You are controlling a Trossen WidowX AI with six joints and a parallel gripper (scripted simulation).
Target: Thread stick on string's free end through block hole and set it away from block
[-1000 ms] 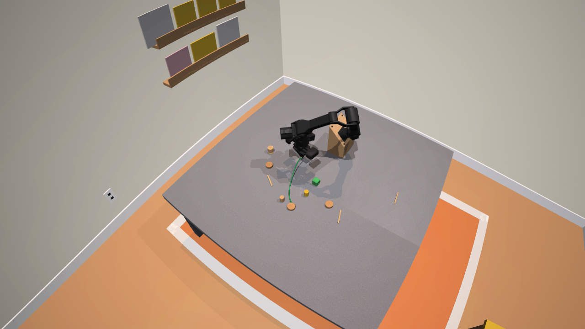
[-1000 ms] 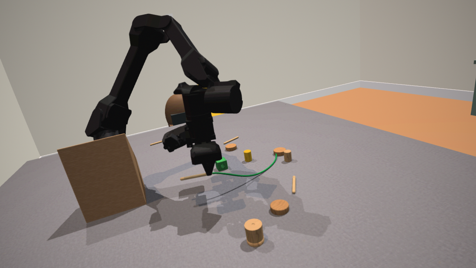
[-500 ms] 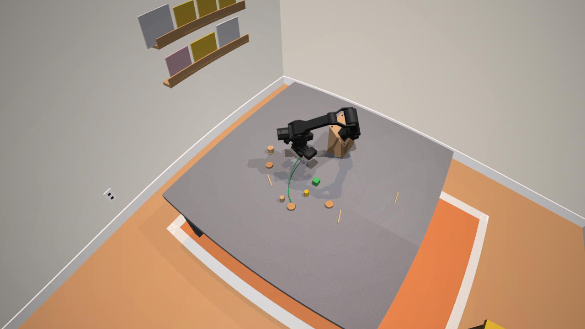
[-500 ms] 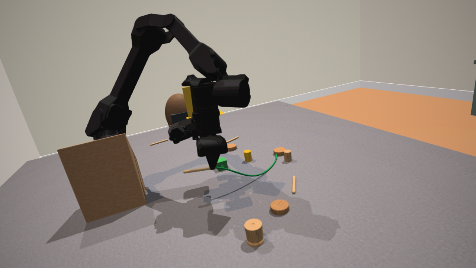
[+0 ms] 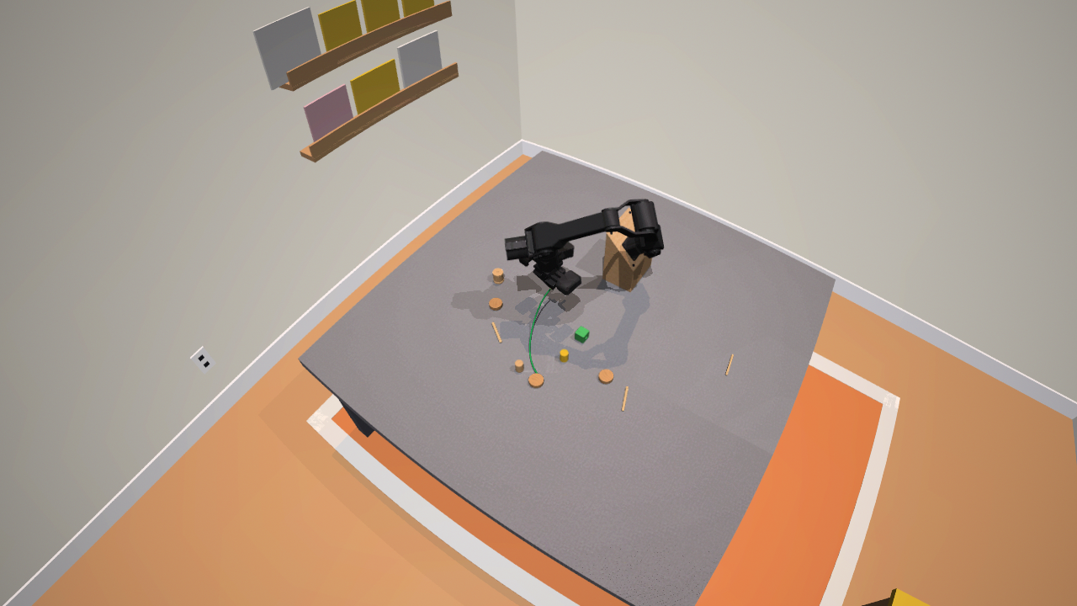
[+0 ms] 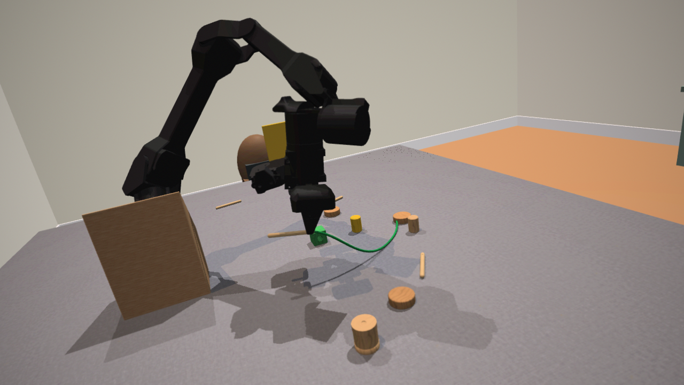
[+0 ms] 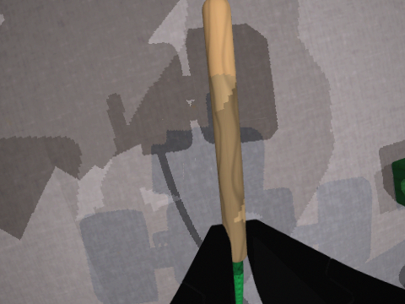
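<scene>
My gripper (image 7: pixel 236 242) (image 6: pixel 310 232) is shut on the string's wooden stick (image 7: pixel 224 127) (image 6: pixel 287 234), near the end where the string joins. It holds the stick above the table, about level, with the free end toward the block's side in the exterior view. The green string (image 5: pixel 531 335) (image 6: pixel 370 250) (image 7: pixel 239 283) sags in the air from the stick to its round button (image 5: pixel 535 380) (image 6: pixel 401 217). The wooden block (image 5: pixel 623 271) (image 6: pixel 153 258) stands on the table, apart from the stick. Its hole is not clearly visible.
A green cube (image 5: pixel 581 333) (image 6: pixel 318 237) and a yellow cylinder (image 5: pixel 564 354) (image 6: pixel 355 224) stand near the string. Loose sticks (image 5: pixel 496 332) (image 5: pixel 624 398) (image 5: pixel 729 364), other buttons (image 5: pixel 495 303) (image 5: pixel 605 375) and wooden cylinders (image 5: pixel 497 275) (image 5: pixel 518 365) are spread over the table (image 5: pixel 527 444).
</scene>
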